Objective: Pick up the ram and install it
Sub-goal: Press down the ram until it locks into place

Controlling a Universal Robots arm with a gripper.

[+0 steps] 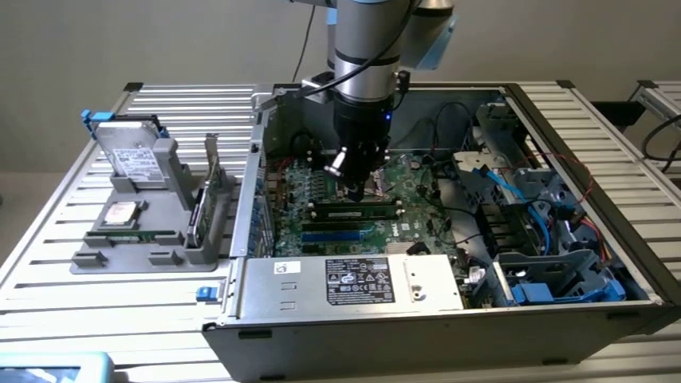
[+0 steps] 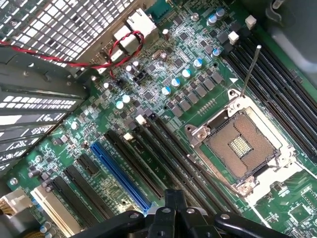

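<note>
A slim green strip, the ram (image 1: 133,237), lies along the front of the grey holder (image 1: 96,257) outside the case, at the exterior view's left. My gripper (image 1: 359,194) hangs inside the open computer case over the motherboard (image 1: 420,179), just above the long black slots (image 1: 356,209). A greenish strip with dark patches runs along one of those slots; I cannot tell whether it is a second ram. In the wrist view the fingers (image 2: 174,194) sit pressed together with nothing between them, over black slots (image 2: 163,148) beside the open CPU socket (image 2: 242,144).
The holder also carries a silver hard drive (image 1: 133,152), an upright expansion card (image 1: 207,191) and a small square chip (image 1: 120,214). Blue and red cables (image 1: 500,187), drive cages (image 1: 553,271) and the power supply (image 1: 356,281) crowd the case. A blue slot (image 2: 119,173) lies beside the black ones.
</note>
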